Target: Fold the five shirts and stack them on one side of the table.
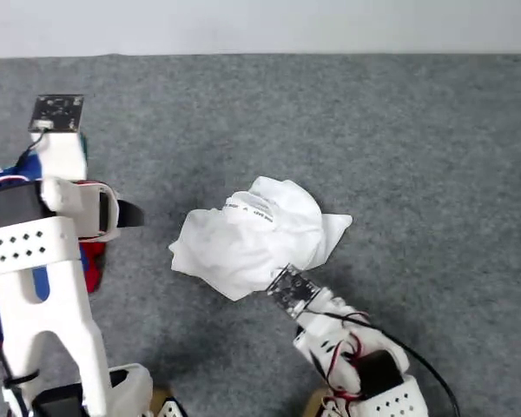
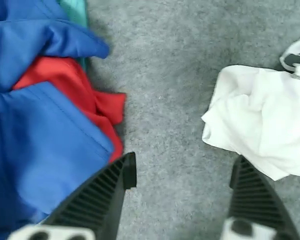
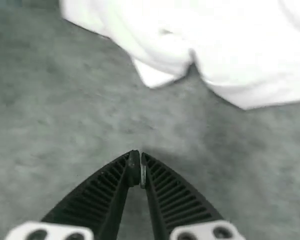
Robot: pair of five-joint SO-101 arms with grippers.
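Left gripper (image 2: 184,167) spread wide, nothing between its fingers, hanging over bare grey bench (image 2: 170,65) in the gap beside the white shirt (image 2: 260,130). Right gripper (image 3: 138,162) pressed together tip to tip, clamped on nothing, low over the bench just short of the white shirt's nearest edge, apart from the cloth.

White shirt (image 1: 252,234) crumpled in a loose heap, unfolded, near the middle of the bench in the high view, one corner sticking out on its far-right side. Right arm (image 1: 356,356) based at the near edge of the bench, wrist over the heap's near side. Left arm (image 1: 43,261) well to the left of the white shirt.

On the other side of the left gripper from the white shirt, a bunched pile: blue shirt (image 2: 35,150) on top, red shirt (image 2: 85,95) poking out beneath it, teal shirt (image 2: 75,10) at the far edge. Pile and white shirt well apart, bare bench between. Same pile partly hidden under the left arm in the high view, with red and blue showing at its sides.
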